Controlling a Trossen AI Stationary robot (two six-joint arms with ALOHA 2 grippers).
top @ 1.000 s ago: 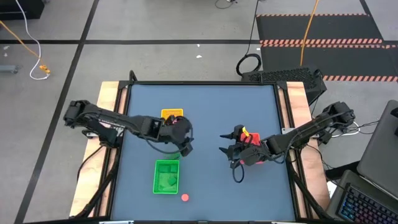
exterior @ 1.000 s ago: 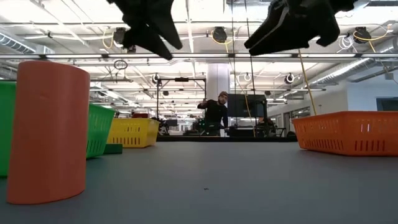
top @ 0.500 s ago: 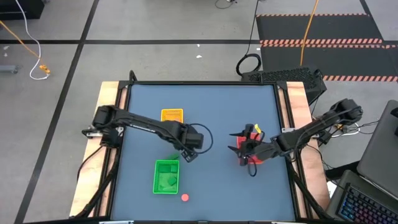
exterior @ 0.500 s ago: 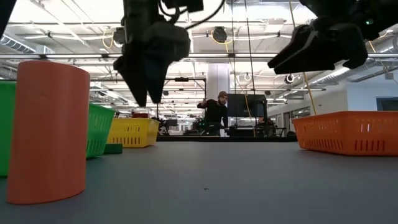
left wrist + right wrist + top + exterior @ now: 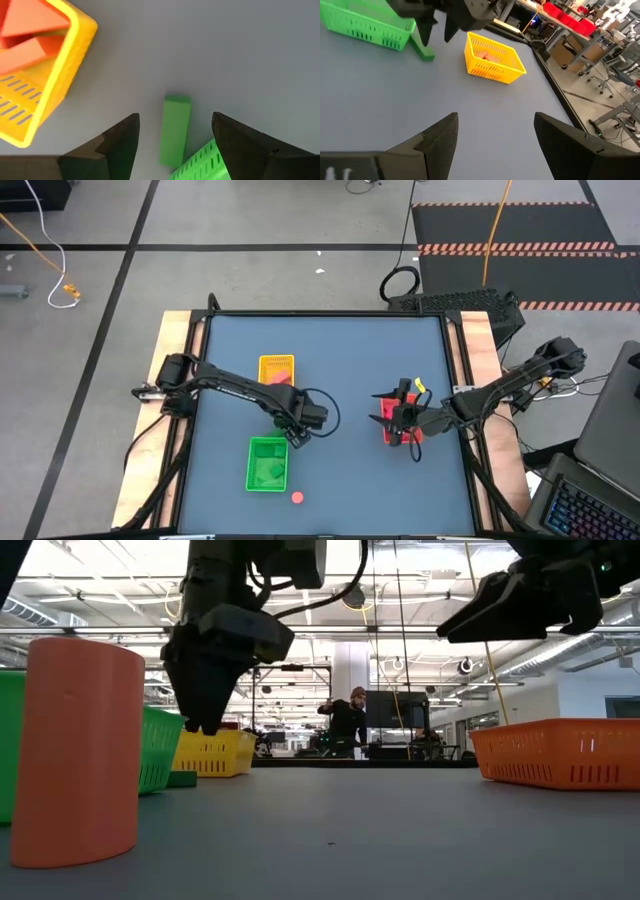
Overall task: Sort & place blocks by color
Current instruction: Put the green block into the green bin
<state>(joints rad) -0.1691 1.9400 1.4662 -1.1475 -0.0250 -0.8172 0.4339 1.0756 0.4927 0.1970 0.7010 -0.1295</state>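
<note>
While I look across the table from low down, the nearest thing to me is a salmon-pink round block (image 5: 78, 750), standing upright by itself near the front edge. It is not in any tray yet.

A little farther in sits the green tray (image 5: 267, 464), with green pieces already inside. Just beside its far corner lies a long green block (image 5: 175, 129), flat on the table and outside the tray. I cannot tell if it touches the tray wall.

My left gripper (image 5: 173, 140) hangs right above that green block. Its fingers are spread wide, one on each side of the block, and they hold nothing. So I think the step in hand is picking up this green block. For the next move I would need to come straight down, keep the block between the two fingers, and not bump the tray wall — it is very close on one side. Then squeeze, lift, and drop the block in the green tray.

Farther back is the yellow tray (image 5: 277, 368), and it holds salmon-pink blocks (image 5: 27, 35).

Over on the other side, my right gripper (image 5: 494, 137) waits in the air above the red tray (image 5: 560, 752). Its fingers are spread too, with nothing between them.

Way behind the table, a person (image 5: 349, 721) stands in the room — far from the arms.
</note>
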